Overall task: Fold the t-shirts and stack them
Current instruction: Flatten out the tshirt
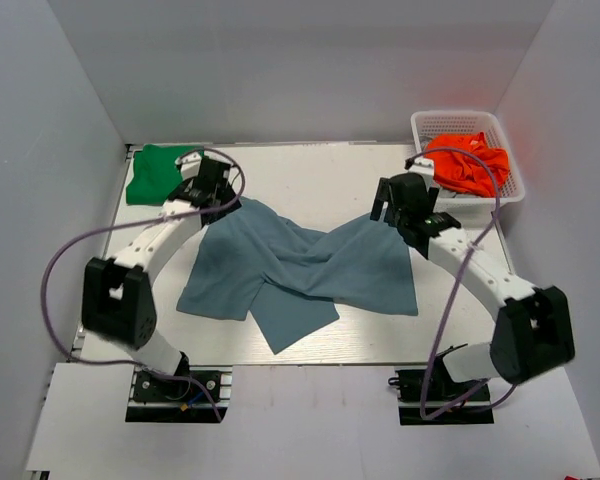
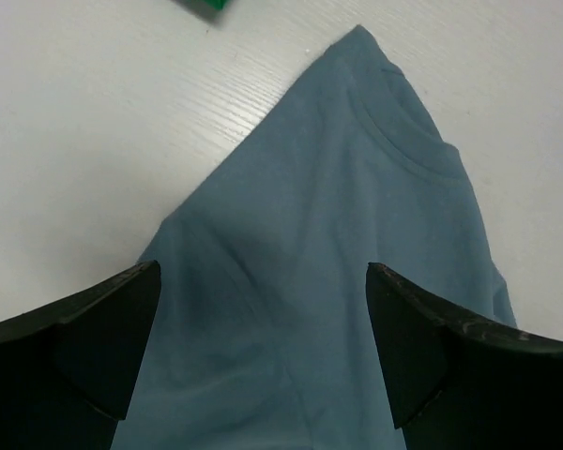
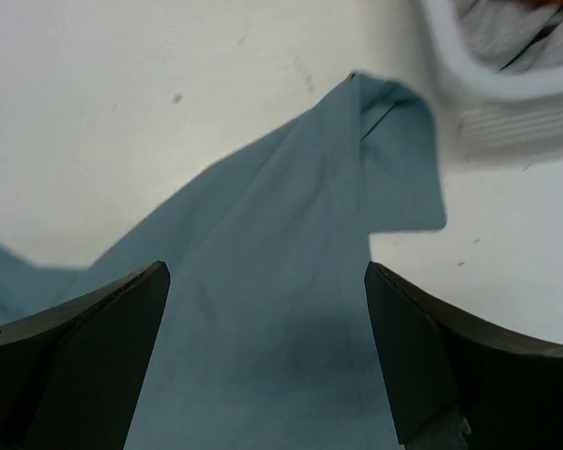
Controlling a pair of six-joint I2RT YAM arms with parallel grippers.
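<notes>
The slate-blue t-shirt (image 1: 300, 265), judged soft and limp, should be pinched at its far corners, where the left end effector (image 2: 263, 328) and right end effector (image 3: 267, 328) are spread open.

This is a robot test bench in a lab rather than a home. A bare white table (image 1: 320, 170) is boxed in by plain grey panels (image 1: 40, 150) (three sides). A left arm (image 1: 145, 255) and a right arm (image 1: 480, 270) are bolted at its near edge, purple cables (image 1: 46, 280) hang loose, and a plastic basket (image 1: 458, 115) sits in the corner.
</notes>
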